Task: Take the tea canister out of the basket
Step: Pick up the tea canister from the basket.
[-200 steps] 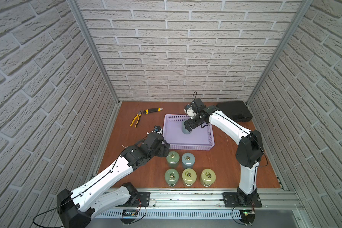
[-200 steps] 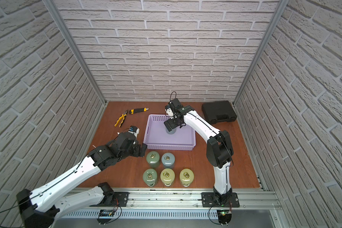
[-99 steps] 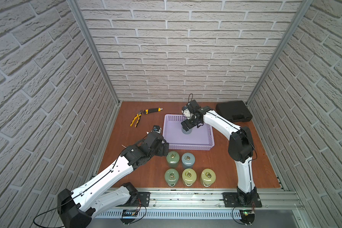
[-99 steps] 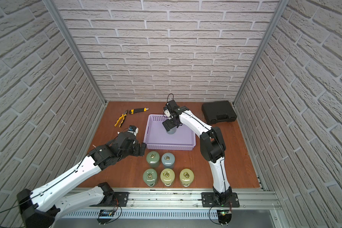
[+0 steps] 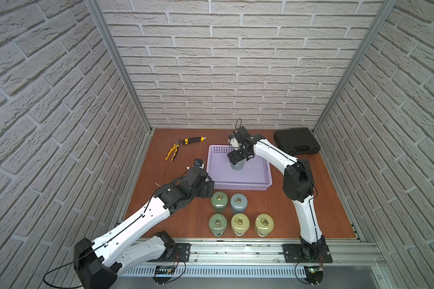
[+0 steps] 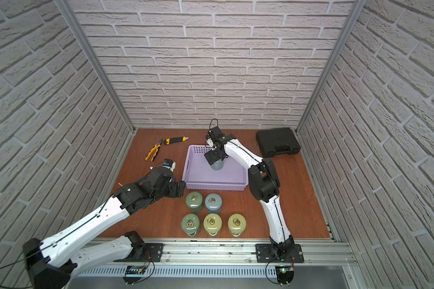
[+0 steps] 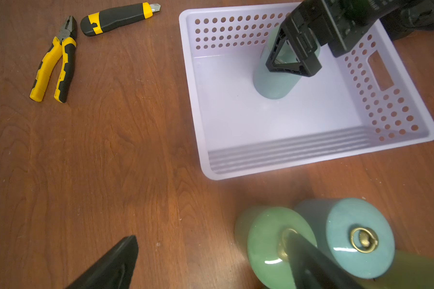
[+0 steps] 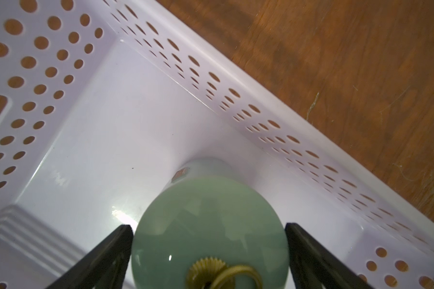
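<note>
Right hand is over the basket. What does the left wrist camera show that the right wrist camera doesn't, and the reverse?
Only the left wrist view: the yellow-and-black pliers, the yellow-and-black utility knife, the green glossy canister and blue glossy canister standing outside, and the right hand seen from outside.
Only the right wrist view: the brass ring knob topping the pale green glossy tea canister, with black fingers flanking its lid closely; contact unclear.
Both: that canister upright on the floor of the lavender perforated plastic basket.
</note>
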